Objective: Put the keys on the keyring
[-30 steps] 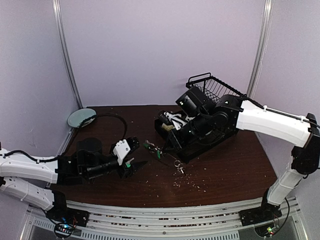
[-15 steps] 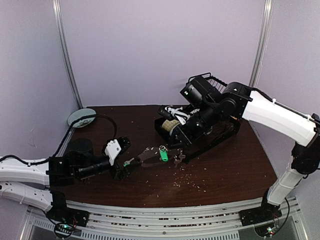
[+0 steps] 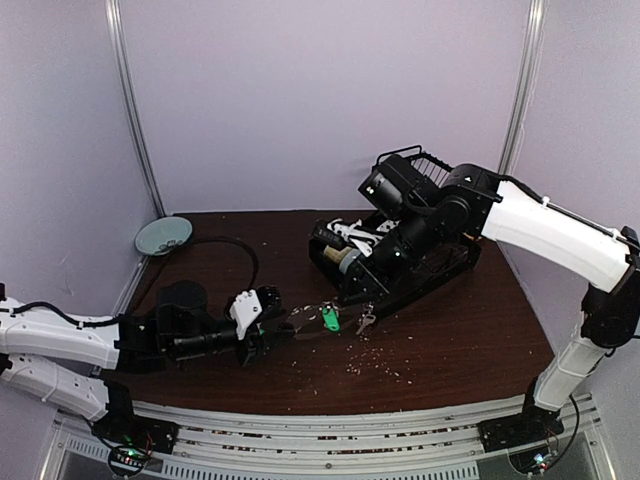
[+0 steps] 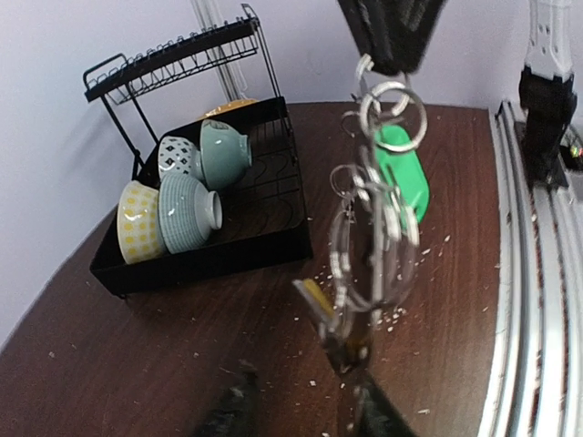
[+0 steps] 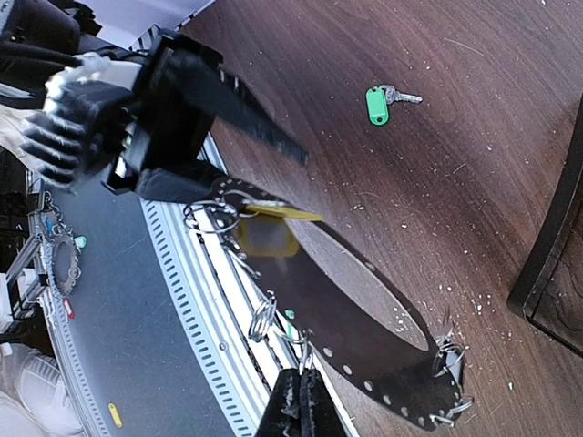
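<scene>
A bunch of keys and small wire rings (image 3: 325,318) hangs strung between my two grippers, low over the table. It includes a green tag (image 4: 401,177), a yellow-headed key (image 5: 282,213) and a wider silver wire loop, the keyring (image 4: 369,246). My right gripper (image 5: 302,373) is shut on a small wire ring at one end; it also shows in the left wrist view (image 4: 392,45). My left gripper (image 4: 301,405) has its fingers apart, and the bunch sits against one fingertip (image 5: 255,193). A dark band with holes (image 5: 383,364) curves below the bunch. Another green-tagged key (image 5: 376,105) lies loose on the table.
A black dish rack (image 4: 209,246) holding several bowls stands at the back right, behind the right arm (image 3: 440,215). A round plate (image 3: 163,235) lies at the back left. White crumbs (image 3: 375,362) are scattered on the brown table. The metal rail (image 4: 537,300) runs along the near edge.
The right gripper lifted the bunch off the table. The left gripper first drew back left, then moved right toward the right gripper, shortening the strung line.
</scene>
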### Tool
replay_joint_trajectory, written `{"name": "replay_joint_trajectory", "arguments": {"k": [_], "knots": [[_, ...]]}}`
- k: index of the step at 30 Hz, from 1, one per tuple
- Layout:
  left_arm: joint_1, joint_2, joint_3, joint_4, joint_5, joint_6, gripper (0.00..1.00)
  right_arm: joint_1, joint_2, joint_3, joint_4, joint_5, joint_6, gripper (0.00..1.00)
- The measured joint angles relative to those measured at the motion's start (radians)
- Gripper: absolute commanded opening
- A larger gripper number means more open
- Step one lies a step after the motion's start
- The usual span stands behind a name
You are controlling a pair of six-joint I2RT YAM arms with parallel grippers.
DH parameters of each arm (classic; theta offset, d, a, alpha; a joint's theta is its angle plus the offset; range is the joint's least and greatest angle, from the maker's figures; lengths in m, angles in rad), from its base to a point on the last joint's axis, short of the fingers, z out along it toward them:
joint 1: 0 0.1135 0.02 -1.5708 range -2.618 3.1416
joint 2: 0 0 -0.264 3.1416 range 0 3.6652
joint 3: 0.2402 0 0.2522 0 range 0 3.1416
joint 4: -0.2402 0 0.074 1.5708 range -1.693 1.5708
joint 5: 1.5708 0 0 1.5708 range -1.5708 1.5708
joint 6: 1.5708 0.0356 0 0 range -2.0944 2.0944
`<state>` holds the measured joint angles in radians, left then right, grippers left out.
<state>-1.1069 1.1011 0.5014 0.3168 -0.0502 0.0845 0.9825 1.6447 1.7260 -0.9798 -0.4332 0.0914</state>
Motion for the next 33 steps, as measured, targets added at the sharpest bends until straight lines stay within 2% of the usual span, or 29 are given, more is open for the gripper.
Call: {"name": "replay_joint_trajectory", "arguments": {"k": [1, 2, 7, 11, 16, 21, 24, 27, 33], "knots": [[0.000, 0.017, 0.004, 0.003, 0.003, -0.005, 0.04, 0.000, 0.000, 0.001, 0.000, 0.000, -0.003, 0.00], [0.000, 0.031, 0.010, 0.004, 0.006, -0.004, 0.00, 0.000, 0.000, 0.002, 0.000, -0.001, -0.004, 0.00], [-0.007, 0.051, 0.031, 0.000, 0.013, 0.008, 0.00, -0.004, 0.001, 0.003, 0.011, 0.005, -0.008, 0.00], [-0.020, 0.043, 0.031, 0.002, -0.071, 0.024, 0.00, -0.003, 0.007, 0.003, 0.029, 0.032, 0.016, 0.00], [-0.075, 0.003, -0.009, 0.039, -0.209, 0.131, 0.00, -0.001, 0.018, 0.003, 0.043, 0.037, 0.056, 0.00], [-0.111, -0.018, -0.029, 0.056, -0.286, 0.259, 0.00, 0.000, 0.045, 0.017, 0.018, 0.043, 0.080, 0.00], [-0.142, -0.016, -0.029, 0.059, -0.341, 0.327, 0.00, 0.000, 0.060, 0.031, -0.003, 0.056, 0.090, 0.21], [-0.154, -0.015, -0.029, 0.091, -0.383, 0.357, 0.00, 0.002, 0.061, 0.032, -0.006, 0.076, 0.100, 0.34], [-0.154, -0.014, -0.030, 0.131, -0.450, 0.343, 0.00, -0.008, 0.048, 0.032, 0.020, 0.110, 0.103, 0.41]]}}
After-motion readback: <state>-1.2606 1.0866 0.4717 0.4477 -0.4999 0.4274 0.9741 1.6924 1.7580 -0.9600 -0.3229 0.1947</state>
